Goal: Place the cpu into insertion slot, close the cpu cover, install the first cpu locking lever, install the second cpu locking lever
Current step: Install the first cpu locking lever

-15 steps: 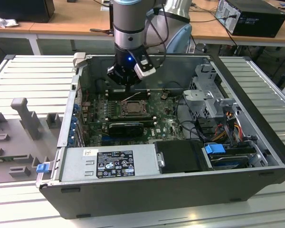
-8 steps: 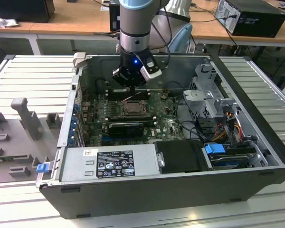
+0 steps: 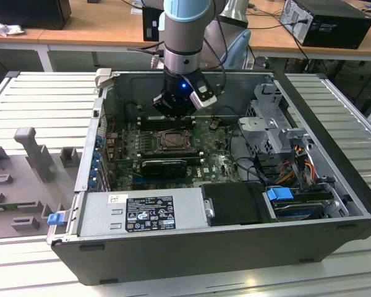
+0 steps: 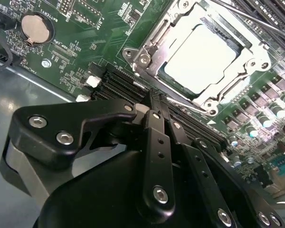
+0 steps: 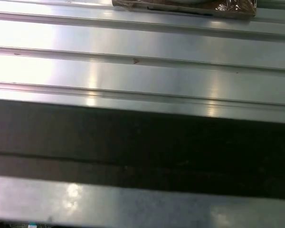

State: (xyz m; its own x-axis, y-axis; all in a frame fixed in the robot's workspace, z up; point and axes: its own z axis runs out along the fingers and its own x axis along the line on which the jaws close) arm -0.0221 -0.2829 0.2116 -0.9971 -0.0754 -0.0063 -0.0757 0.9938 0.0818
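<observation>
In the second wrist view the pale cpu (image 4: 202, 59) lies flat in the insertion slot (image 4: 230, 42) on the green board. The silver cpu cover (image 4: 152, 50) is folded down around it, so the chip shows through the cut-out. One thin metal locking lever (image 4: 185, 103) runs along the socket's near side, and another (image 4: 256, 21) crosses beyond the socket. My gripper (image 4: 154, 97) looks shut, its tips right by the near lever's end; I cannot see whether they touch it. In the exterior view the gripper (image 3: 173, 114) hangs just behind the socket (image 3: 173, 141).
The open computer case (image 3: 191, 247) lies on a ribbed metal table (image 5: 142, 42). Black memory slots (image 4: 118, 85), a coin battery (image 4: 36, 27), a long black card (image 3: 164, 166), the power supply (image 3: 142, 213) and a drive cage (image 3: 266, 124) with cables surround the socket.
</observation>
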